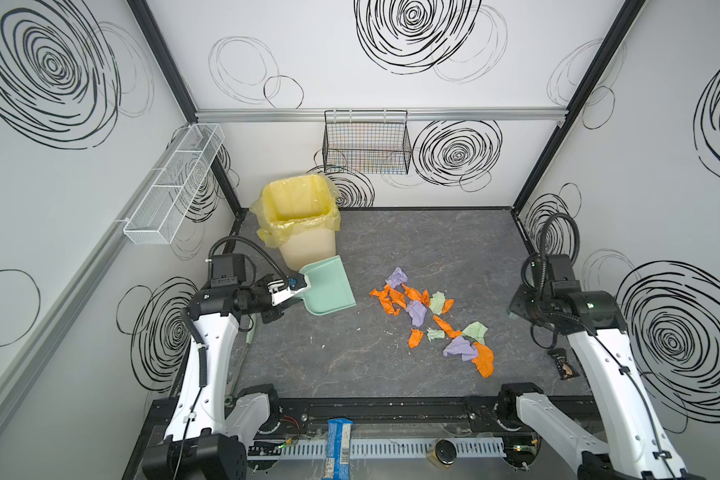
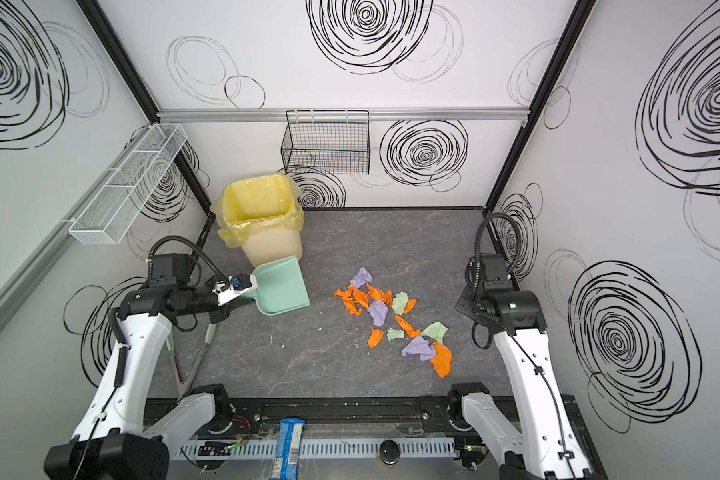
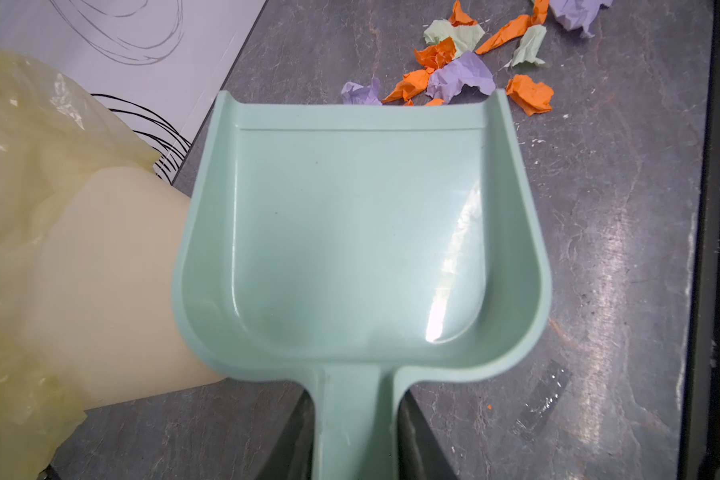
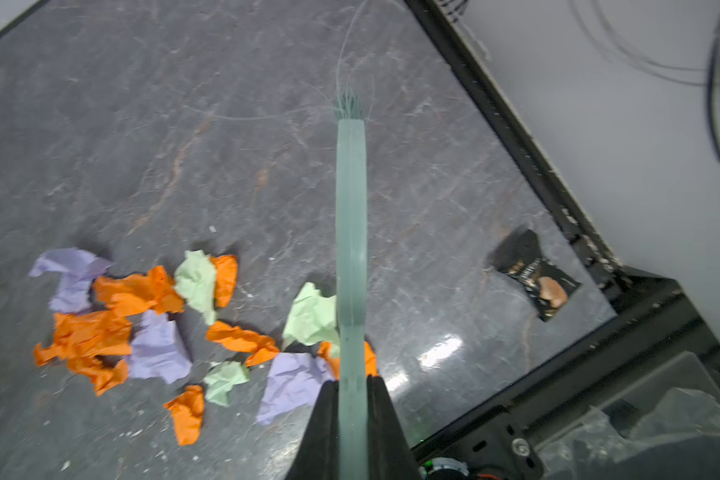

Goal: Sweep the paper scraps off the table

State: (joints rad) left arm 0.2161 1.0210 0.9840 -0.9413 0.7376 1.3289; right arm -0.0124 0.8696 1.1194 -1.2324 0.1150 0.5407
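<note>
Grey table (image 1: 350, 365) bears a bin (image 1: 304, 224) at upper left beside the dustpan (image 1: 329, 286) pinched by the left gripper (image 3: 356, 415), facing scraps (image 1: 416, 311) strewn diagonally centre to lower right; right gripper (image 4: 352, 399) pinches a brush (image 4: 351, 208).

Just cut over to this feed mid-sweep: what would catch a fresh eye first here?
The bright scatter of orange, lilac and pale green paper scraps on the dark table, right of centre in both top views. Next, the empty mint-green dustpan, held by its handle in the left gripper beside the yellow-lined bin. The right gripper is shut on a pale green brush just right of the scraps.
</note>
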